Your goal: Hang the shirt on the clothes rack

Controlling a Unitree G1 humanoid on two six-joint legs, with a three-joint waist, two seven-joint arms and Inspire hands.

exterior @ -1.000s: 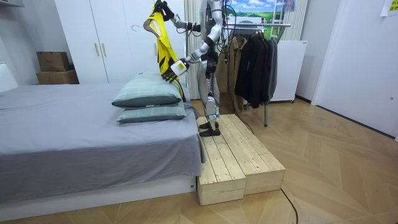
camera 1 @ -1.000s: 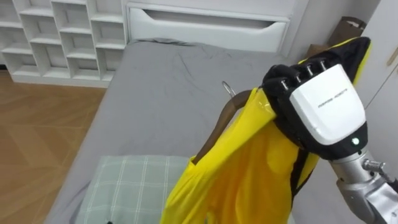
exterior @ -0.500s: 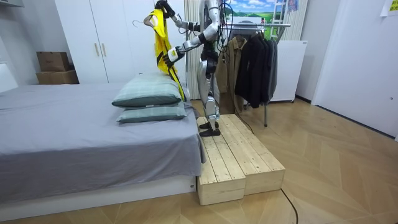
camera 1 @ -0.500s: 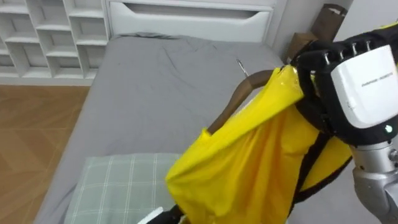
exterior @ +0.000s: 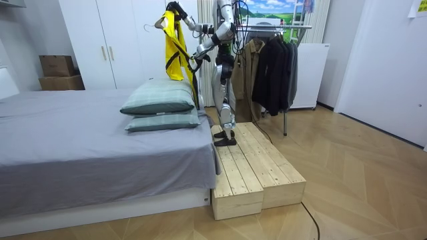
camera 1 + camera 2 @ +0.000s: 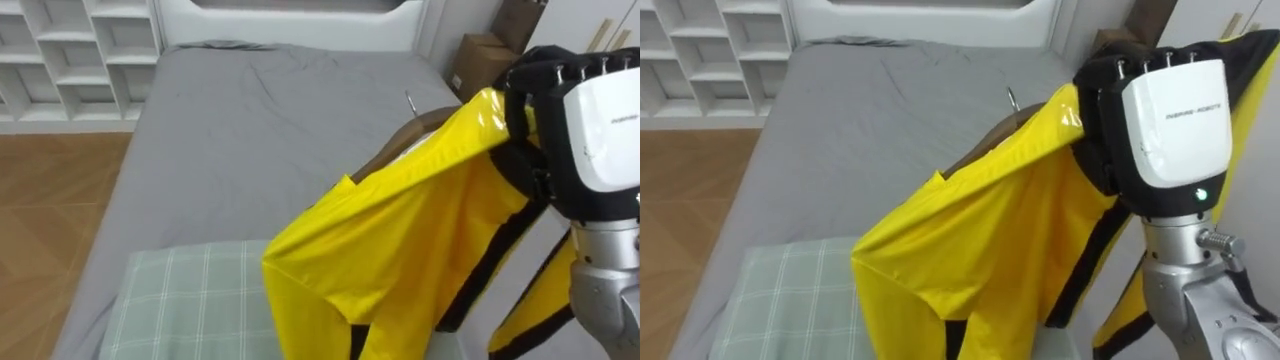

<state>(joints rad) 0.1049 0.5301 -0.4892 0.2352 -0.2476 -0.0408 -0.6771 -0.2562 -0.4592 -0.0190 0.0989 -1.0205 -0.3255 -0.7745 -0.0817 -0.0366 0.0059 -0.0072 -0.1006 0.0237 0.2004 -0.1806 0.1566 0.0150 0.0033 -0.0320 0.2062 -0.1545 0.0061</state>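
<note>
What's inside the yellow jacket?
A brown hanger pokes out at the jacket's shoulder, hook up. Its other end is covered, where the right hand grips the jacket.

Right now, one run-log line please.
right hand: shut on yellow garment, wooden hanger | left hand: beside yellow garment | location: over bed | hung: no

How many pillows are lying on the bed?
2. The upper pillow lies stacked on the lower pillow, at the end of the bed nearest the robot. Others may be hidden.
</note>
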